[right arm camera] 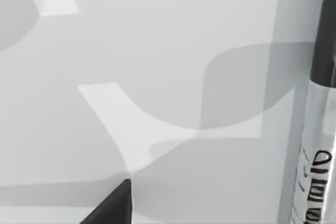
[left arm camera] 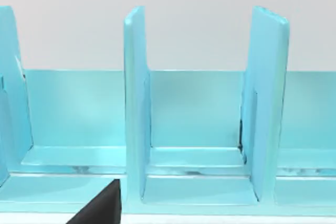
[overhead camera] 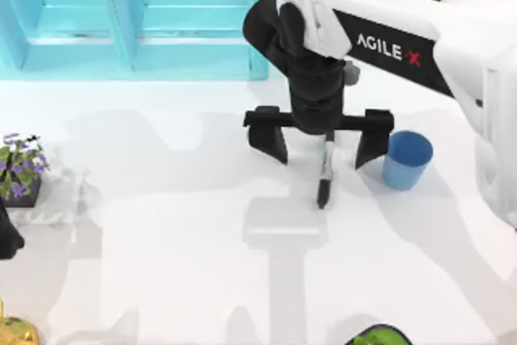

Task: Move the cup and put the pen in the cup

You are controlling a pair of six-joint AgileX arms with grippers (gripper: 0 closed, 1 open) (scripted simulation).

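Right gripper: your right gripper [overhead camera: 321, 145] hangs over the middle of the white table [overhead camera: 202, 224], its two black fingers [overhead camera: 269, 131] spread wide apart and grasping nothing.
Pen: the pen [overhead camera: 325, 174] lies flat on the table between those spread fingers, nearer the finger on the cup's side, touching neither as far as you can see. Its upper end sits under the gripper body; its black end points to about 6 o'clock. In the right wrist view the labelled barrel [right arm camera: 317, 177] shows close by with a black section above it.
Cup: the blue cup [overhead camera: 406, 159] stands upright at 3 o'clock from the gripper, just beside the outer face of the finger on that side; you cannot tell whether they touch.
Left gripper: parked at the table's left edge, at 9 o'clock; a dark part of it [overhead camera: 8, 236] shows there. Its wrist view faces the turquoise shelf [left arm camera: 199, 108]; whether it is open you cannot tell.
Other things: a pot of purple flowers [overhead camera: 20, 169] stands at the left edge; the turquoise shelf fills the 11 o'clock corner.
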